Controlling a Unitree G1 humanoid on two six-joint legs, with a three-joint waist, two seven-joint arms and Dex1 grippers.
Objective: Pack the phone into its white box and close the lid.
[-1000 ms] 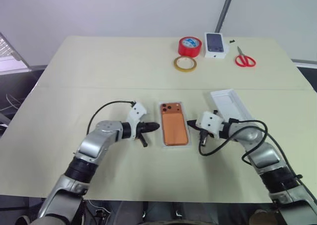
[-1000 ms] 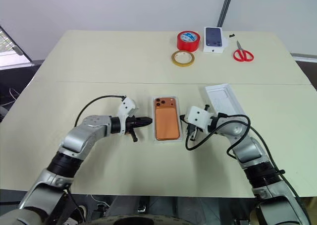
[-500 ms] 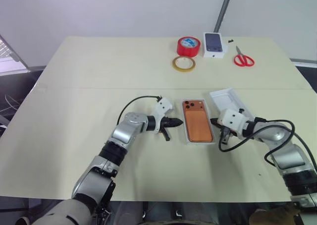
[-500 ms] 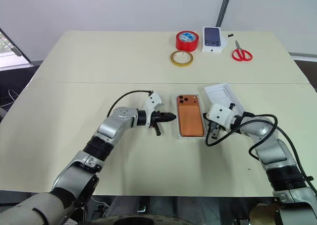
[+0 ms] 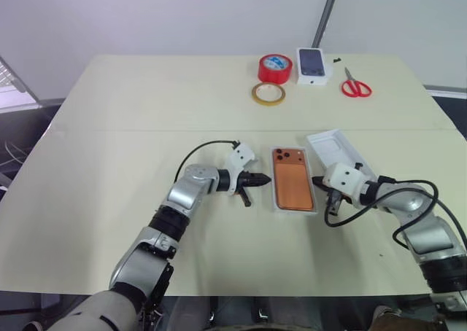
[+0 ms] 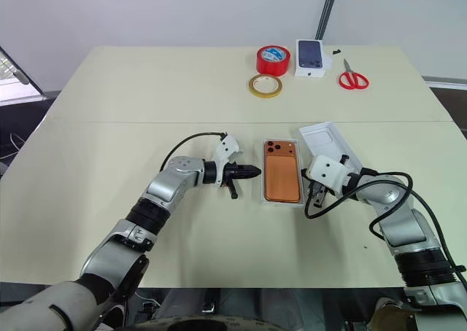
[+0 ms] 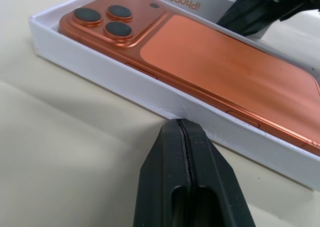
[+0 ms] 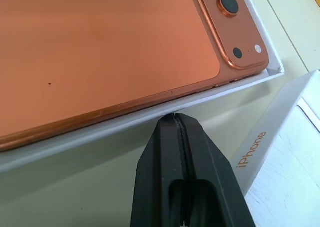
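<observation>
The orange phone lies back up inside the shallow white box near the table's middle. My left gripper is shut and empty, its tip right at the box's left long wall. My right gripper is shut and empty too, its tip against the opposite long wall. The lid lies open side up just right of the box, behind my right gripper, with "iPhone" printed on its side.
At the table's far edge stand a red tape roll, a yellow tape ring, a small white box printed with a dark phone and red scissors.
The box with the phone has slid right toward the lid, with both shut grippers moving right alongside it. Over the last half second almost nothing has moved.
</observation>
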